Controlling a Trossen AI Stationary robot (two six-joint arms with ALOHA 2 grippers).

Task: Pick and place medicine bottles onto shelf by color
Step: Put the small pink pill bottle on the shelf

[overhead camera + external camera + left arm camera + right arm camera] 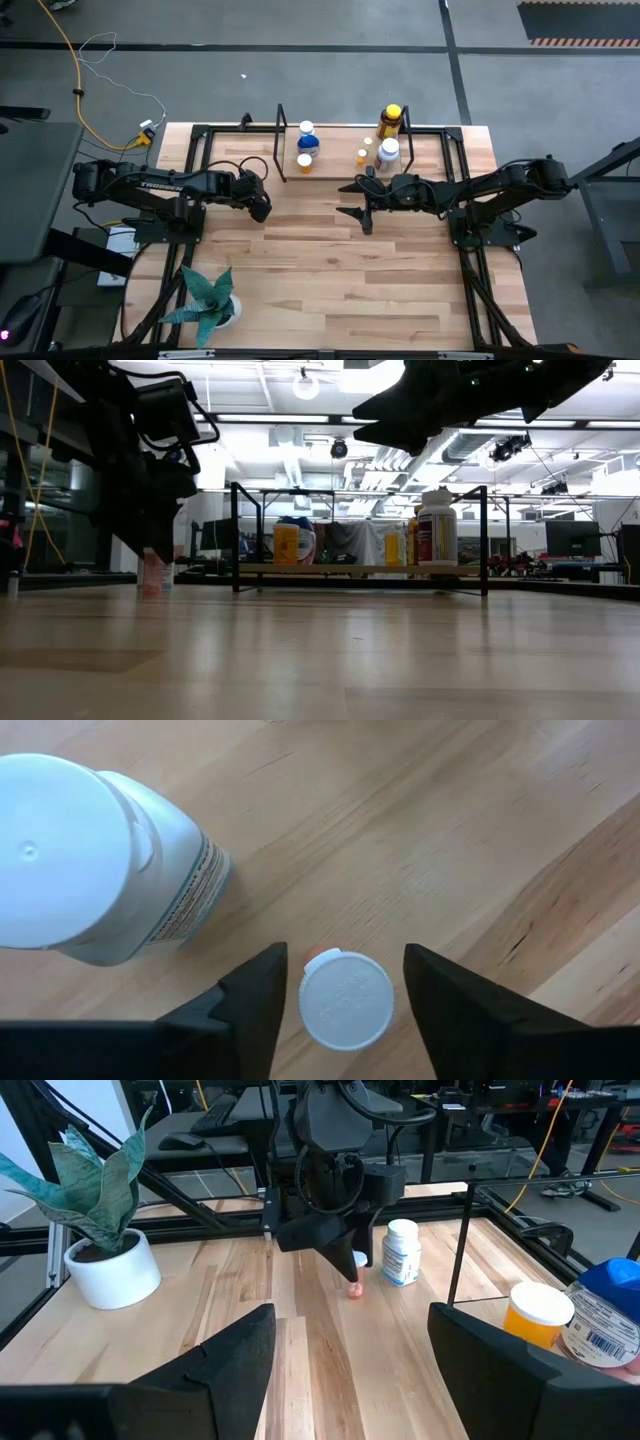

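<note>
The left tool (338,982) points down at a slant over a small vial (345,1000) that stands upright on the desk (420,830), one finger on each side of its white cap. The fingers are spread; a narrow gap shows on both sides of the cap, so nothing is pinched yet. A larger white bottle (95,855) stands just beside the vial, close to one finger but clear of it. The vial is judged light, rigid plastic, with a smooth round wall and an orange body that barely shows under the cap; it will tip or roll easily if pushed from one side. Take hold across the cap or just below it, with both fingers meeting it together and the grip centred. Keep the outer finger off the white bottle. The right tool (350,1345) waits above the desk near the shelf (335,170), fingers spread and empty. The shelf sits at the far edge of the desk and already carries several bottles, among them an amber one (390,121) with a yellow cap.
</note>
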